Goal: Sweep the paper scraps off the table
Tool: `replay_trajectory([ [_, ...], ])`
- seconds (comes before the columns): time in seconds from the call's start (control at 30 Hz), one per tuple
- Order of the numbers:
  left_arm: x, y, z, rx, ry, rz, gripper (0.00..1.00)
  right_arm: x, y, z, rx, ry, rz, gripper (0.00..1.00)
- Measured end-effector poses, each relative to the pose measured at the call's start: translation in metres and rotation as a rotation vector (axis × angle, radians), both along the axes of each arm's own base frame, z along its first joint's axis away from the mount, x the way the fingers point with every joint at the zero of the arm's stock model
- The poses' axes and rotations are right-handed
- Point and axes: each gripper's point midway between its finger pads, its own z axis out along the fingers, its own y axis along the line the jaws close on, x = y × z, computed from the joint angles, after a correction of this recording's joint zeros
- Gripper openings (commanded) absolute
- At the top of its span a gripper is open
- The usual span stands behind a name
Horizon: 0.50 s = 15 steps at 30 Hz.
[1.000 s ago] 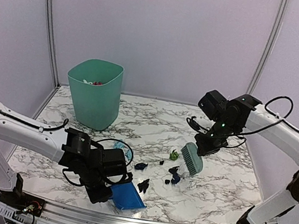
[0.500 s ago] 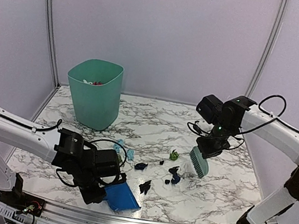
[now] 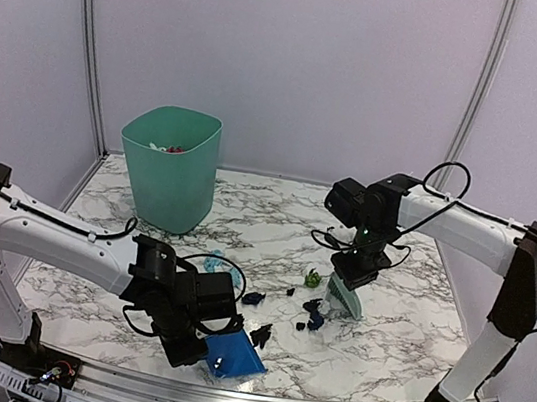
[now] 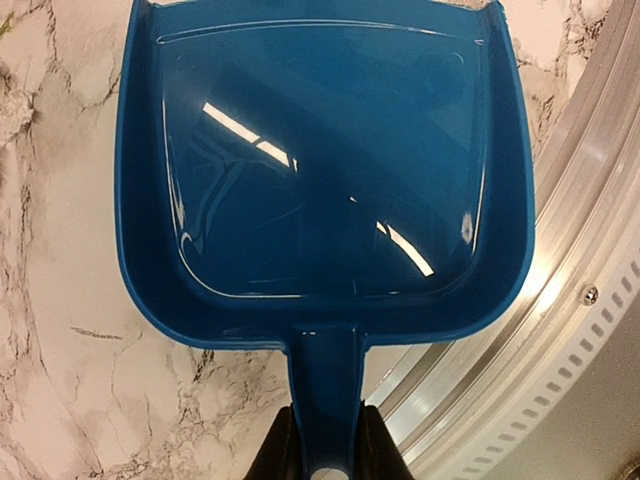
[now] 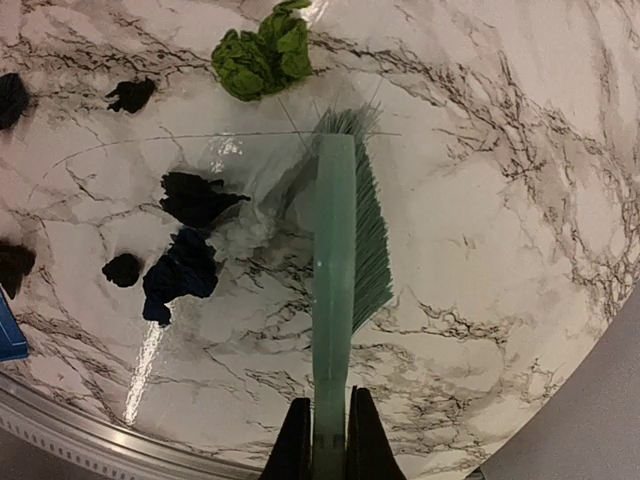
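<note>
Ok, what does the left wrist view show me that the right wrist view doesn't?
Only left wrist: the blue dustpan, empty inside, handle gripped by the left hand. Only right wrist: the green brush in the right hand, with paper scraps beside it, one green, the rest dark. Both: the marble table and its metal rail; right wrist also catches a blue sliver at its left edge, possibly the dustpan.

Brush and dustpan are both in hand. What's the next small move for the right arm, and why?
Probably have the right pincer sweep the brush leftward toward the empty dustpan held by the left pincer. The dark scraps lie just left of the brush on the table, between the two tools.
</note>
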Motion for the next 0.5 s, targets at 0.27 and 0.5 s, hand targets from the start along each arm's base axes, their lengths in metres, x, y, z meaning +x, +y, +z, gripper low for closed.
replay_trajectory([
  [0.27, 0.011, -0.009, -0.001, -0.008, -0.002, 0.002, 0.0, -0.018, 0.028, -0.002, 0.069, 0.047, 0.074, 0.0],
  [0.5, 0.019, -0.014, -0.005, -0.006, 0.0, -0.002, 0.0, -0.028, 0.044, -0.002, 0.128, 0.082, 0.1, 0.0],
])
